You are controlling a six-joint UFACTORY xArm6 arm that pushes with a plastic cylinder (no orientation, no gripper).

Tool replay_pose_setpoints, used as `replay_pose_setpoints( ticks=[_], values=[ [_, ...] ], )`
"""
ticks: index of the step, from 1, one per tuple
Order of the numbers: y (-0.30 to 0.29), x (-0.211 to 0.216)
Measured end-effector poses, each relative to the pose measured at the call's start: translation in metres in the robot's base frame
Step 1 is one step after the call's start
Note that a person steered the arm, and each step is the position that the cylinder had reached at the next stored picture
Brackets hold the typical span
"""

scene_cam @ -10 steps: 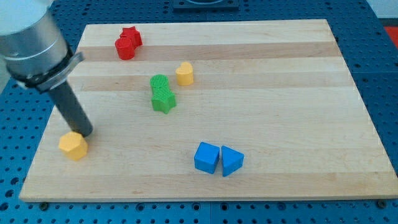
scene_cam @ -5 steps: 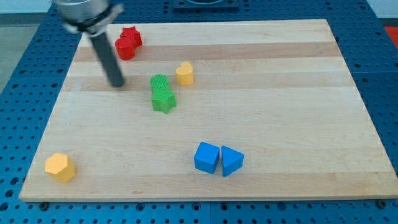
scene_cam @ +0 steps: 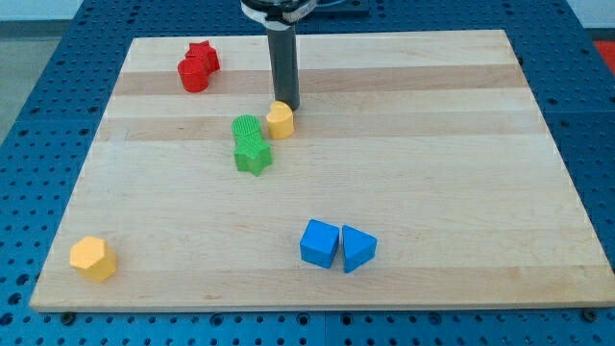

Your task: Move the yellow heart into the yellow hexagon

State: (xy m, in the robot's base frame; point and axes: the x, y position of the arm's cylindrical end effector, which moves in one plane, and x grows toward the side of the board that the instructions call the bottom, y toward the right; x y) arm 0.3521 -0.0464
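Note:
The yellow heart (scene_cam: 280, 122) sits a little above the board's middle, left of centre. My tip (scene_cam: 288, 107) stands right against its upper right side. The yellow hexagon (scene_cam: 92, 259) lies far off near the board's bottom left corner. The rod runs up from the tip to the view's top edge.
A green round block (scene_cam: 246, 128) and a green star (scene_cam: 253, 155) sit just left of and below the heart. A red star (scene_cam: 202, 55) and a red round block (scene_cam: 192, 75) are at the top left. A blue cube (scene_cam: 319, 243) and a blue triangle (scene_cam: 357, 249) lie at the bottom centre.
My tip left the hexagon, which it had nudged to the lower left, then swept up and right across the board to the heart's upper right side. The heart has shifted slightly down-left.

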Motion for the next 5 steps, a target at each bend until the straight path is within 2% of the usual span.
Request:
replay_pose_setpoints(
  ticks=[1, 4, 5],
  values=[
    [-0.010, 0.004],
    [-0.007, 0.074],
    [0.032, 0.075]
  ],
)
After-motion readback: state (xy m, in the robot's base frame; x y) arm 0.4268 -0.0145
